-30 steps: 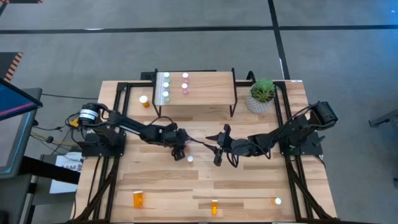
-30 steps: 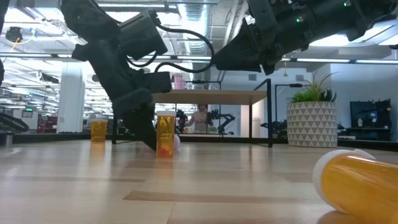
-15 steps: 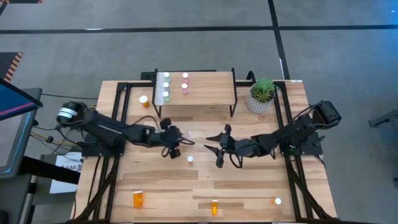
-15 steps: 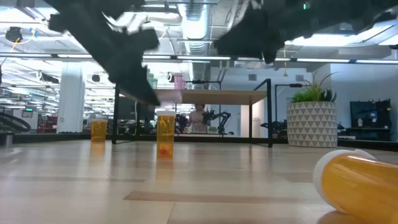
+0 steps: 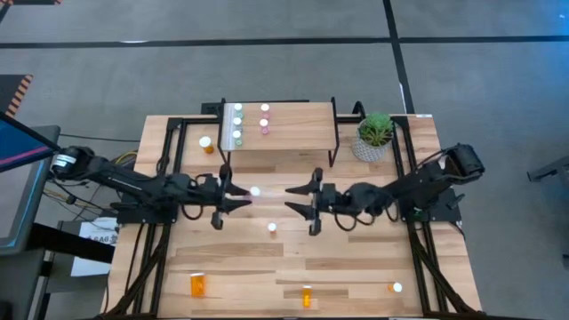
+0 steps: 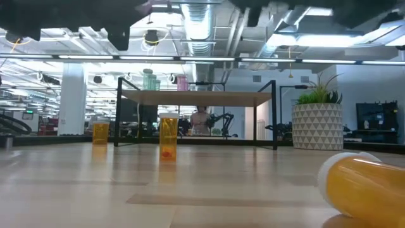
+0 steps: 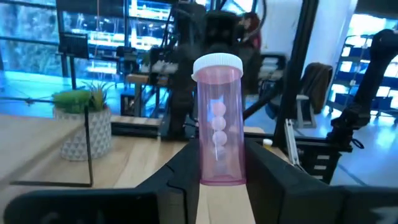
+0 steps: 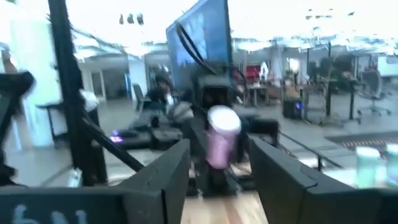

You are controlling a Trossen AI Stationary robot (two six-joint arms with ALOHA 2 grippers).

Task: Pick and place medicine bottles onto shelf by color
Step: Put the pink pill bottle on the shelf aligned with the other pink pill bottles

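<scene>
My left gripper (image 5: pixel 240 196) is shut on a pink, white-capped medicine bottle (image 7: pixel 217 118) above the table's middle; its cap shows in the high view (image 5: pixel 255 190). My right gripper (image 5: pixel 299 201) is open and empty, level, facing that bottle (image 8: pixel 221 142) from the right. The shelf (image 5: pixel 293 133) at the far middle carries green bottles (image 5: pixel 237 123) and pink bottles (image 5: pixel 265 117) standing on its plank. An orange bottle (image 5: pixel 272 228) stands on the table near both grippers, and it also shows in the low view (image 6: pixel 168 136). My left gripper pinches the pink bottle's lower body (image 7: pixel 219 171) between its two fingers (image 7: pixel 180 180). The fingers lie level and come from the table's left. The bottle stands upright, cap up, lifted clear of the table.
An orange bottle (image 5: pixel 205 142) stands left of the shelf. More orange bottles (image 5: pixel 197 284) (image 5: pixel 307 295) (image 5: pixel 396 287) sit along the near edge, one large one lying on its side (image 6: pixel 364 187). A potted plant (image 5: pixel 374 135) stands right of the shelf.
My left gripper has risen from the table and drawn back toward the left edge, carrying the pink bottle lifted clear and upright. My right gripper has risen too. Both have nearly left the low view. The orange bottle has stayed standing.
</scene>
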